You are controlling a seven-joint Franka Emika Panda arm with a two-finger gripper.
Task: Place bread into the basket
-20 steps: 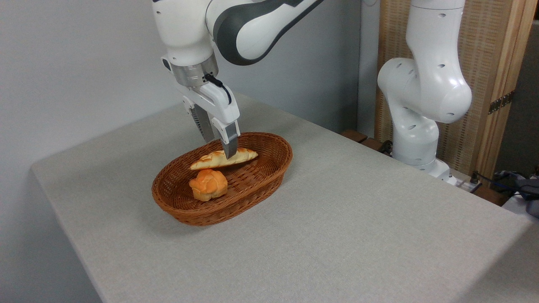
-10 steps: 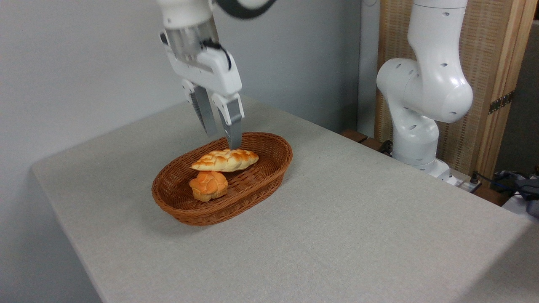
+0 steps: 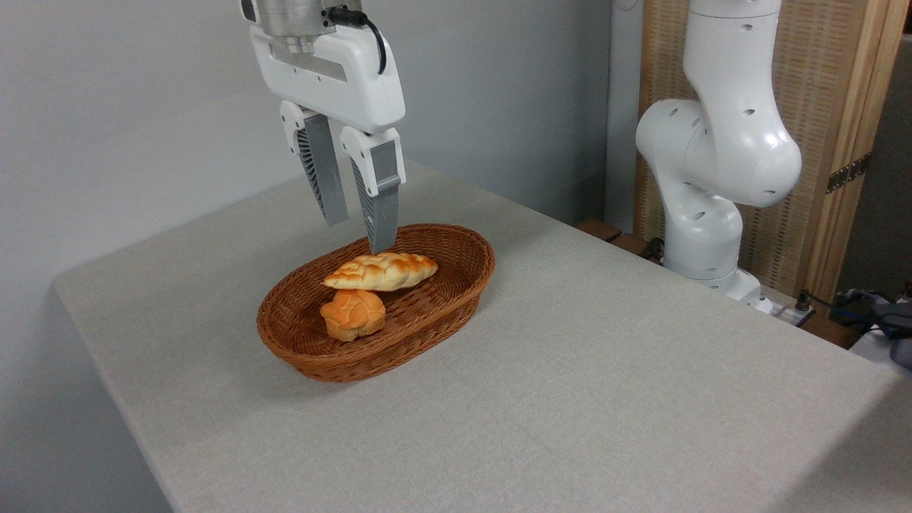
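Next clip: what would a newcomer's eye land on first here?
Probably the reddish wicker basket near the middle of the grey table, with the braided bread lying inside it, against a small round bun. High up, on the near side of the basket, hangs the open gripper, empty. A white robot arm stands at the right.

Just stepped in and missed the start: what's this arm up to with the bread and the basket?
The robot arm's gripper hangs open and empty well above the table, on the near side of the wicker basket. The braided loaf lies inside the basket, resting partly on a small round bun in front of it. Nothing touches the loaf, so the bread looks delivered.
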